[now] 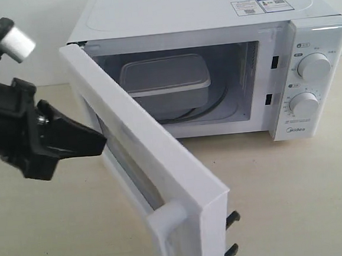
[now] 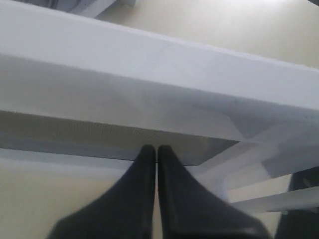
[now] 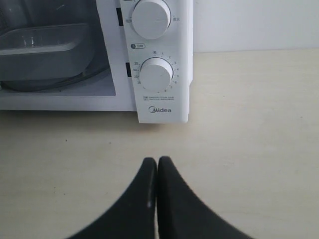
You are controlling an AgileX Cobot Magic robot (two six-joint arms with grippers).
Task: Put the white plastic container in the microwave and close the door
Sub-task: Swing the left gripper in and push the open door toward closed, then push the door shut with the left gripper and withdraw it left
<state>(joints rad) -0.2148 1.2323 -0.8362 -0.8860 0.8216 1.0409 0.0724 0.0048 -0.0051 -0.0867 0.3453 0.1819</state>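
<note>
While the door [image 1: 161, 158] stands half open, swung out toward the worktop's [image 1: 294, 189] near edge and partly screening the cavity, one left gripper [image 1: 101, 142], jaws pressed together and empty, points at its outer face. One right gripper [image 3: 157, 162], likewise closed and empty, hovers before the microwave [image 1: 197, 7] with its two dials [image 1: 314, 66]. Deeper inside sits one white plastic container [image 1: 167, 78], shallow, round-cornered and lidded.

The left arm [image 1: 4, 117] enters the exterior view at nine o'clock. It is black and bulky, with a white cylindrical part [image 1: 16, 42] up at ten o'clock. The left gripper [image 1: 101, 142] points toward three o'clock, dipping slightly, its fingers pressed together tip to tip. The right gripper [image 3: 157, 162] appears only in its own wrist view — black fingers likewise closed flat against each other.
</note>
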